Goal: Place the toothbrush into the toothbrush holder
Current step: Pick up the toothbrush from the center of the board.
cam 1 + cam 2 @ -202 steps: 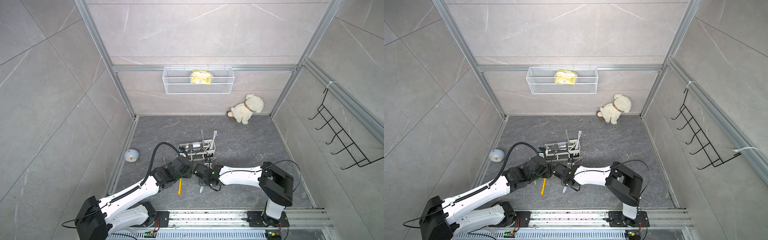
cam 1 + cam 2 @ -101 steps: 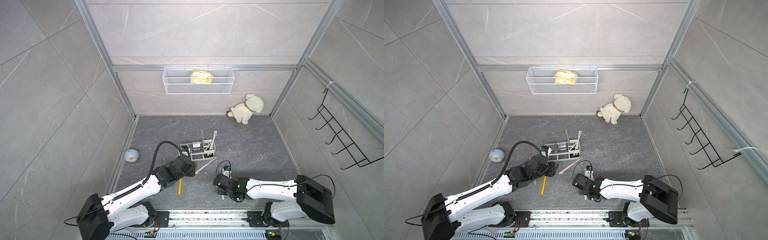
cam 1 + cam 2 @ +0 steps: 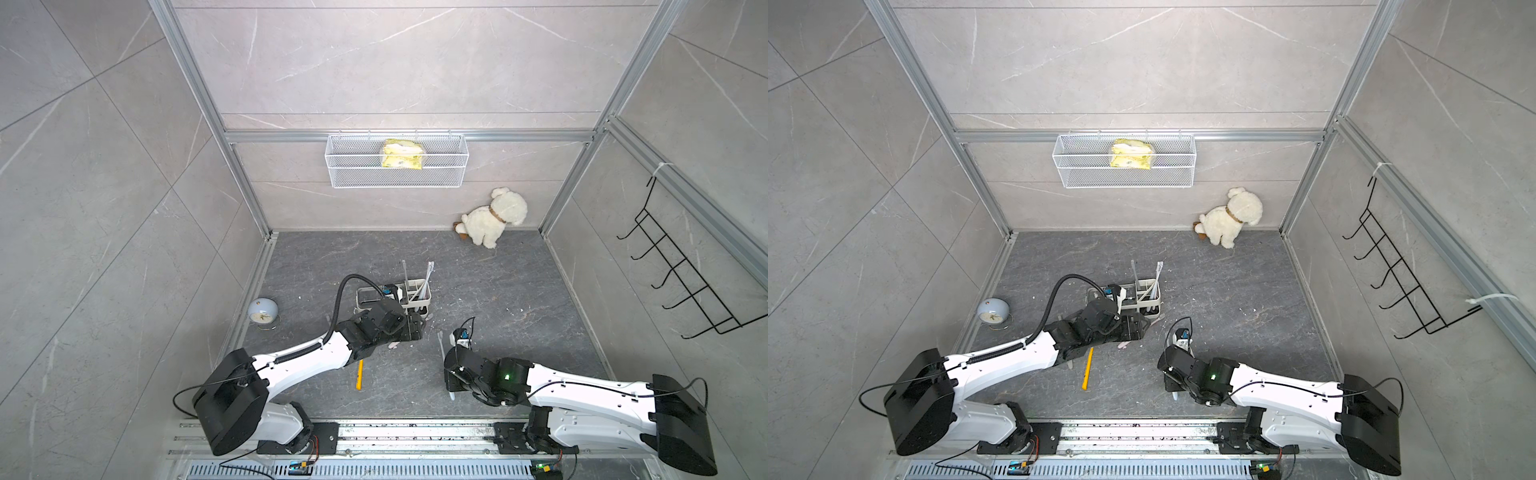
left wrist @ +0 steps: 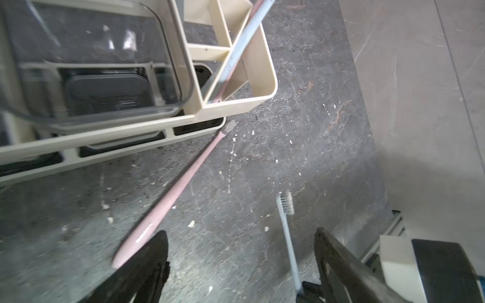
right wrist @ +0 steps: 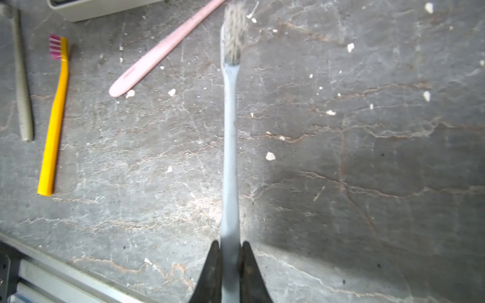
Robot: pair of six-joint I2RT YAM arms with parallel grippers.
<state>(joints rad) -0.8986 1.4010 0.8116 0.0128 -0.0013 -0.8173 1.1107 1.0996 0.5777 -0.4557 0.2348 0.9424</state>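
Clamping toothbrush, R hand low; L hand spread.

Left gripper wide (right gripper tight)

White arm links, black joints, black corrugated cable, green light.
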